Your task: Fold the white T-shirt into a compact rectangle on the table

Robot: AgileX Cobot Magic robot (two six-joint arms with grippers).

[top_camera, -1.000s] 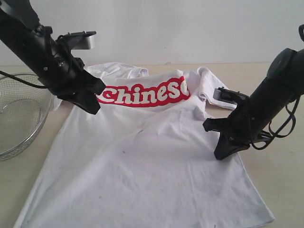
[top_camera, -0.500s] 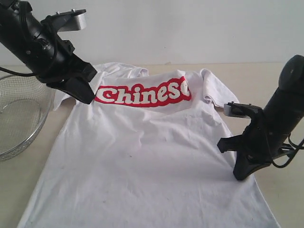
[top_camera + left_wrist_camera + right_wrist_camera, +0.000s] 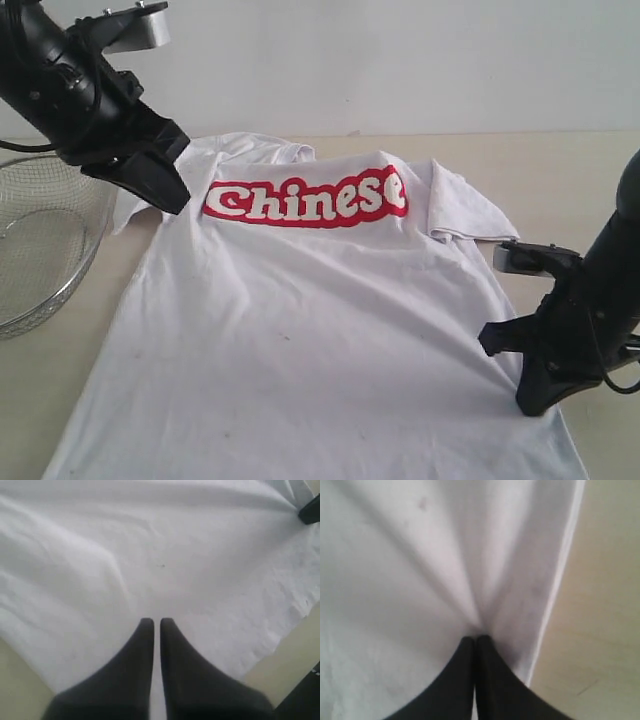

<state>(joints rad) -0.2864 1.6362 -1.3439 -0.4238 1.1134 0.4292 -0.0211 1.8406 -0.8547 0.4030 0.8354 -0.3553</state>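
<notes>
– White cotton fills most of the frame. The white T-shirt [image 3: 300,340] lies spread on the table [image 3: 570,170], chest side up, with its collar end toward the top and its hem running off the bottom edge.
– And the print?
– Red lettering [image 3: 305,200] reading "Chinese" runs across the upper middle. One short sleeve lies out to the right of it.
– Where is the left gripper?
– The left gripper [image 3: 172,200] is in the upper left, slanting down. Its tip hovers well above the shirt. The jaws stand together, with only a hairline slit showing in the wrist view. The cloth beneath them looks smooth, and none of it is caught.
– The other one?
– The right gripper [image 3: 530,405] is in the lower right, at the shirt's side edge. Its jaws are clamped on the fabric. In the wrist view creases fan out from the fingertips [image 3: 462,655], and the stitched edge runs just beside them with bare table beyond.
– Anything else on the table?
– A round wire-mesh basket [image 3: 40,250] sits at the left edge of the frame, near the shirt's other sleeve.
</notes>
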